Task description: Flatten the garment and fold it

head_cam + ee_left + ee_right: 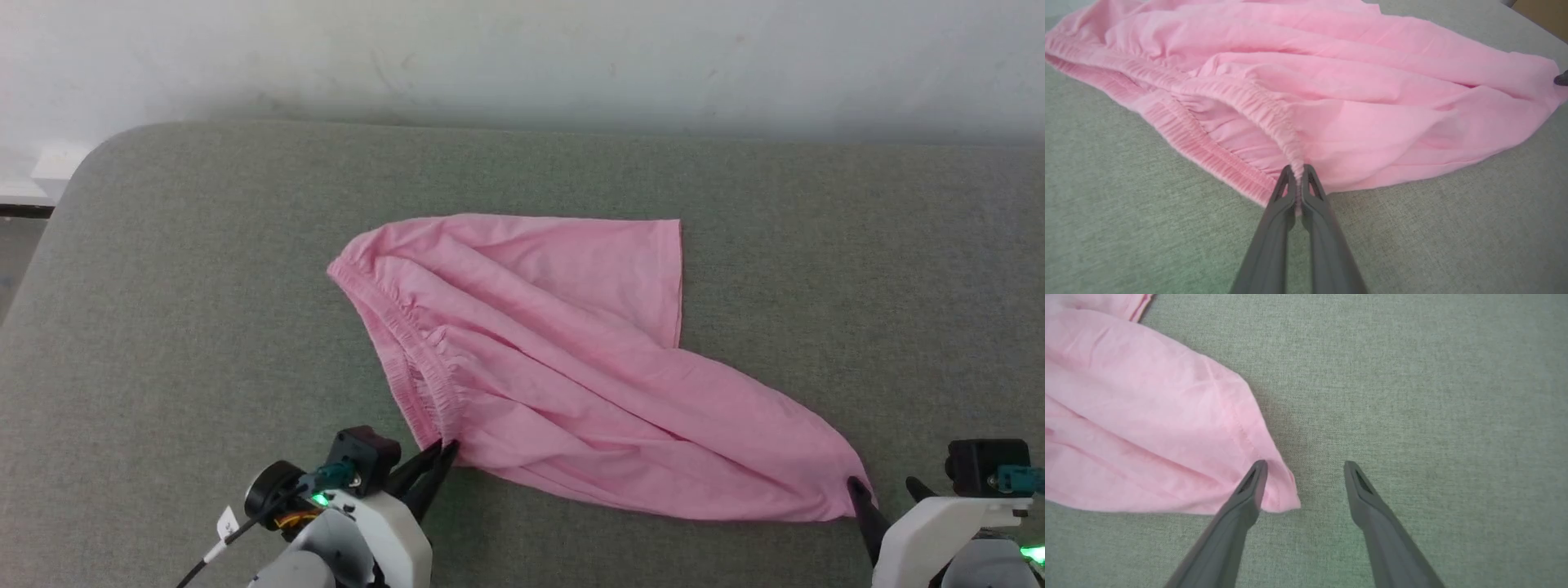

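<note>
Head view has the garment lying crumpled on the grey pad, long axis running from the left gripper across to the right gripper. Left jaws are clamped on the waistband end. Right jaws gape wide, hem corner just inside 1 finger, nothing pinched. I'd guess right closes next, then both pull apart.

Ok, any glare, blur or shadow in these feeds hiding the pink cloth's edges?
Head view: soft even light, no glare, the thin light pink cloth garment crisp on the grey-green woven surface. Left wrist view: a green tint at lower left, sharp where the left gripper pinches the gathered waistband. Right wrist view: a faint shadow beside the hem, near the open right gripper.
</note>
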